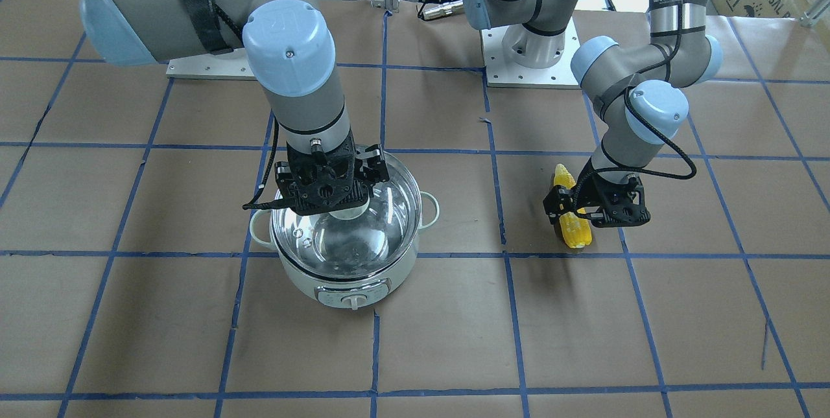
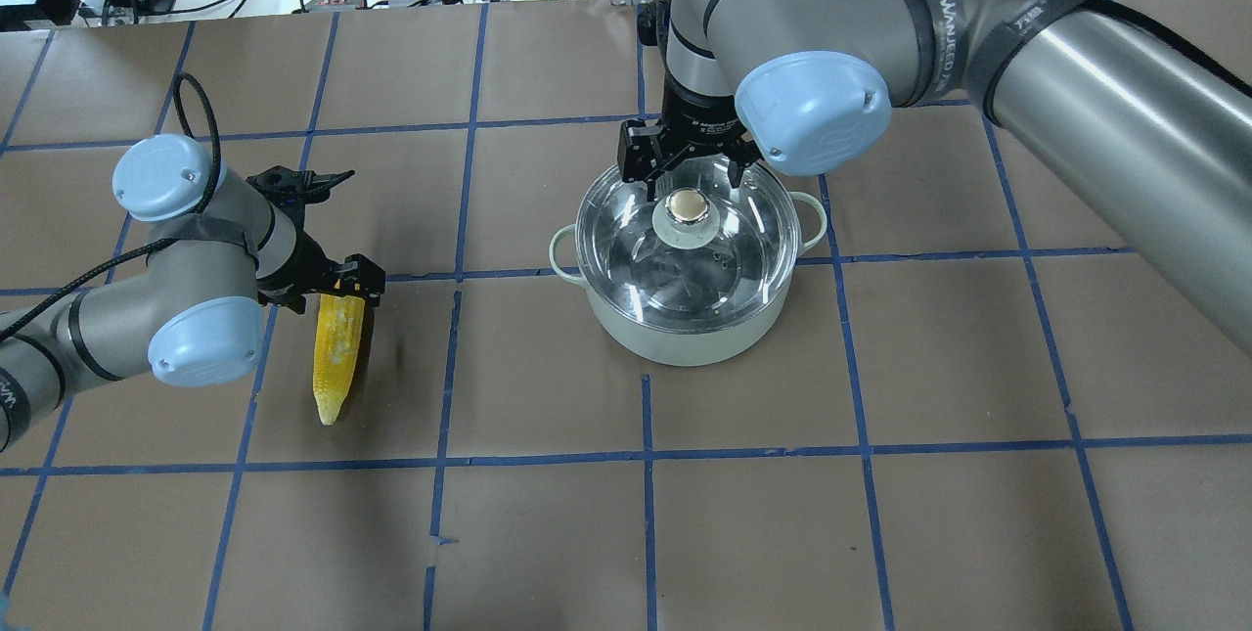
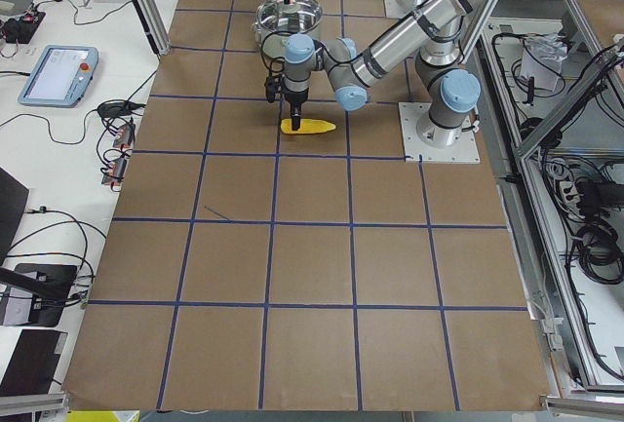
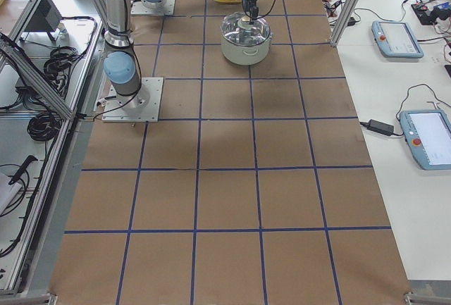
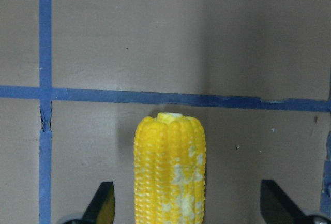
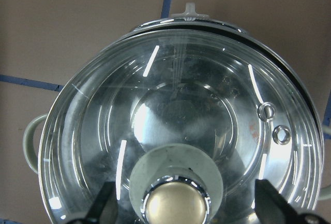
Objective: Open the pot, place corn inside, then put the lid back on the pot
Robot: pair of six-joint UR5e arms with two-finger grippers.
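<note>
— Where's the corn (image 2: 337, 347)?
— Lying on the worktop (image 2: 548, 533), well apart from the pot (image 2: 685, 338). The left fingers (image 5: 103, 206) are spread wide on both sides of it, not touching.
— And the lid (image 2: 636, 259)?
— On the pot. The right fingers (image 6: 106, 208) sit wide apart around its knob (image 2: 688, 207).

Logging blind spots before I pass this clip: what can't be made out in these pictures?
- Corn: its tapered end is cut off by the left wrist view's bottom edge.
- Right pincer: in the front-facing view its own black mount covers the centre of the lid, so contact is unseen there.
- Pot: the control panel faces away in the overhead view.
- Left pincer: too small in the side views to judge its opening.
</note>
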